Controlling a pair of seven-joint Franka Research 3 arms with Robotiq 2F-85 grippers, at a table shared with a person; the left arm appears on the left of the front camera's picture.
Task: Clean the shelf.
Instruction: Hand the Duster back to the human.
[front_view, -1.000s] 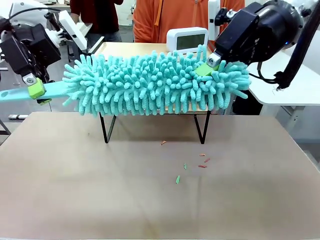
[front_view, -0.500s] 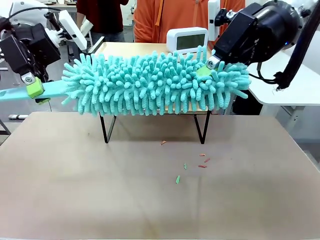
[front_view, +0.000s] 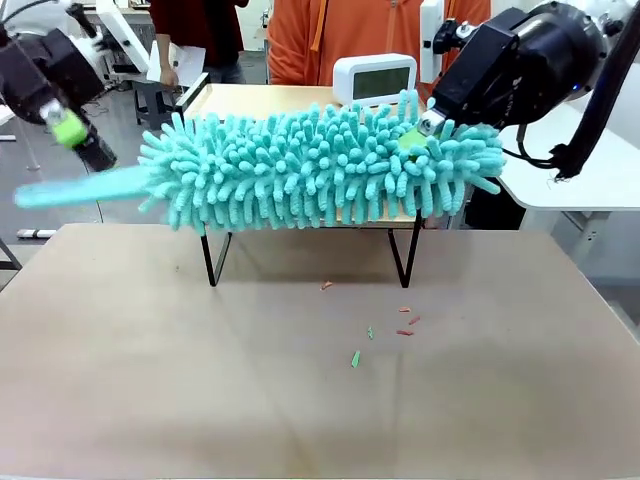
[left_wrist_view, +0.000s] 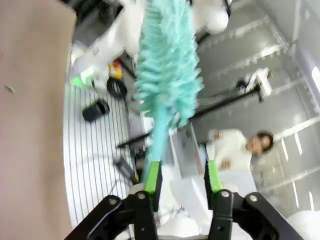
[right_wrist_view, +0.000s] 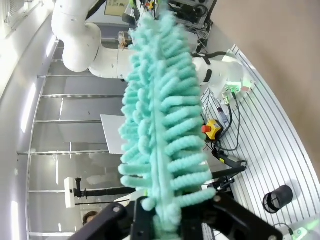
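At nine o'clock the left gripper (front_view: 72, 128) is hanging with fingers spread, clear of the teal duster (front_view: 320, 170), which is lying across the shelf (front_view: 260, 98) at twelve, while at two o'clock the right gripper (front_view: 425, 128) is pinching the duster's end.

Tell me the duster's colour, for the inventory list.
Teal, fluffy head and handle alike, on the duster; the front view shows it best.

Duster (front_view: 320, 170) lies lengthwise across front of shelf (front_view: 400, 218), handle end sticking out left, w/ clock (front_view: 374, 78) behind on shelf's top board. Scraps (front_view: 372, 328) lie on table (front_view: 150, 350) in front of shelf, right of centre; person (front_view: 340, 30) stands behind.
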